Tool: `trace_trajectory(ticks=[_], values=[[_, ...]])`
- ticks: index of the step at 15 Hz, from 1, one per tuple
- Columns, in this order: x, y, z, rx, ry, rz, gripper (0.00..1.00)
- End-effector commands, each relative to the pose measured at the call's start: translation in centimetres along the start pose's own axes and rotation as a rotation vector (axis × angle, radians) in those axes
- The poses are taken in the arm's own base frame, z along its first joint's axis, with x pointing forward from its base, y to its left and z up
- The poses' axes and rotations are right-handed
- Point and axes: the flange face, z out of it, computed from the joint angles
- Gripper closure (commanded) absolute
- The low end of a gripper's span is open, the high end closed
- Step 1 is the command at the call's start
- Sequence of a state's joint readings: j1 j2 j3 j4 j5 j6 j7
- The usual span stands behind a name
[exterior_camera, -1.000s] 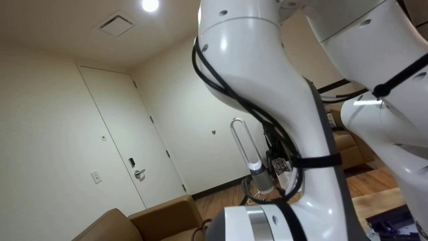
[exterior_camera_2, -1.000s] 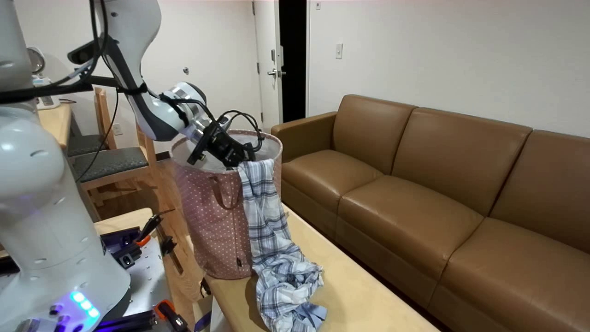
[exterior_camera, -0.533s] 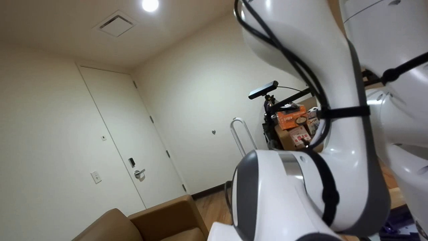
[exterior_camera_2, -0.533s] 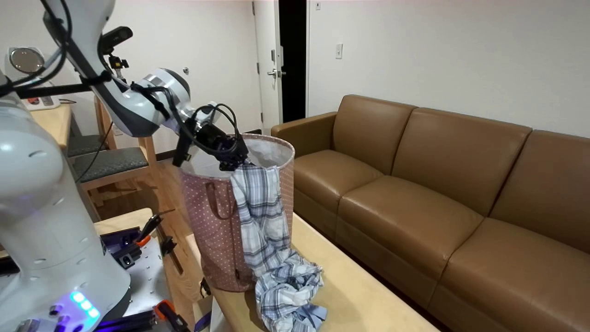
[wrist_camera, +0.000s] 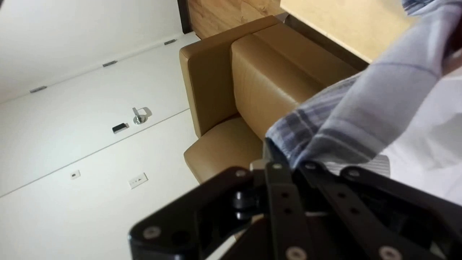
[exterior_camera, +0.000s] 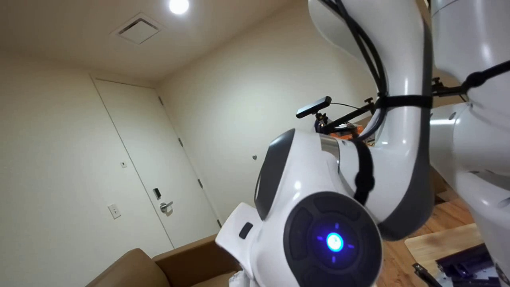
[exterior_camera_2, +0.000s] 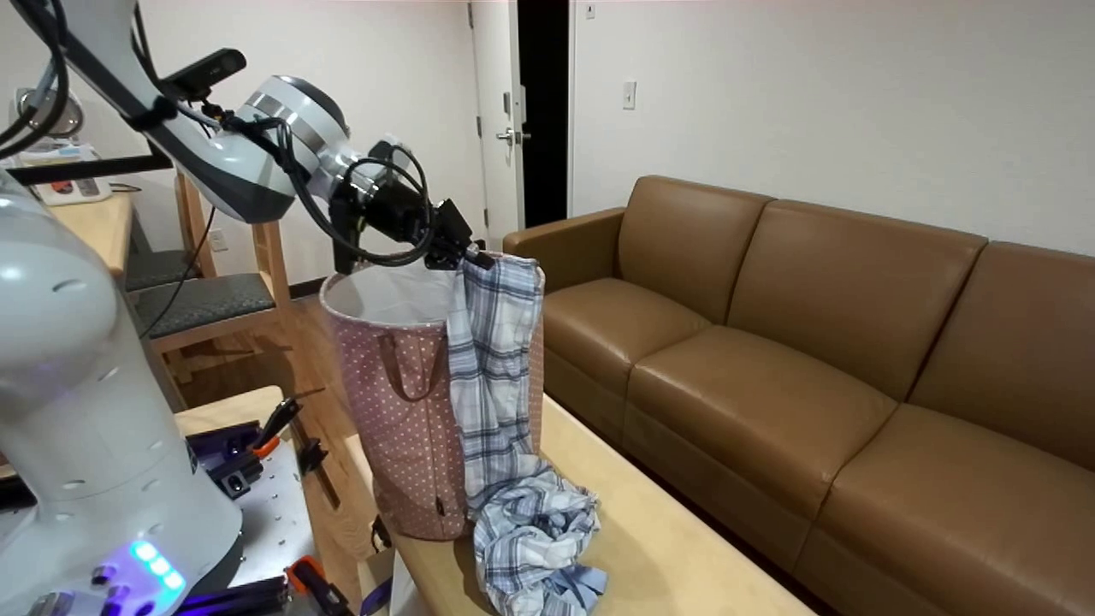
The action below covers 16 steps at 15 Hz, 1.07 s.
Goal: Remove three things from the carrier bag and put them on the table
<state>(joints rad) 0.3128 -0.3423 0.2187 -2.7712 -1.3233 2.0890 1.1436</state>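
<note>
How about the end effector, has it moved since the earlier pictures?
Yes. In an exterior view, the end effector has moved up in the picture, closer to the level of the door handle, which has not shifted.

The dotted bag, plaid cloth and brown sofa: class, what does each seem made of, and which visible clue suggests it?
Dotted bag: probably matte fabric; no shine, limp handle.
Plaid cloth: thin, matte, perhaps cotton; soft, crumpled folds.
Brown sofa: smooth leather or imitation, unclear which; soft sheen, even surface.
</note>
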Motion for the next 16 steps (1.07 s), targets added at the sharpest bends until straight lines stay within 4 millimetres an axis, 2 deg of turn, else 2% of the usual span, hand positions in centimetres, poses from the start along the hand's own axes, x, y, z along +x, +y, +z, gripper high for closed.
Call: trace_trajectory(ticks=[1,3,4,6,8,10,11,12,14,16], values=[[0.1,2.3,1.7,0.005,-0.021,0.125,0.99],[-0.4,4.0,4.3,0.019,-0.092,0.202,0.99],[-1.4,4.6,5.9,0.046,-0.125,0.221,0.99],[-2.7,5.5,9.7,0.087,-0.206,0.262,0.99],[-5.5,6.1,13.8,0.151,-0.290,0.295,0.99],[-8.3,5.5,16.5,0.228,-0.347,0.296,0.99],[-9.1,4.8,17.8,0.254,-0.378,0.290,0.72],[-9.6,3.9,18.9,0.300,-0.389,0.277,0.71],[-10.3,2.2,20.0,0.367,-0.409,0.265,0.60],[-10.2,0.5,19.7,0.435,-0.420,0.291,0.46]])
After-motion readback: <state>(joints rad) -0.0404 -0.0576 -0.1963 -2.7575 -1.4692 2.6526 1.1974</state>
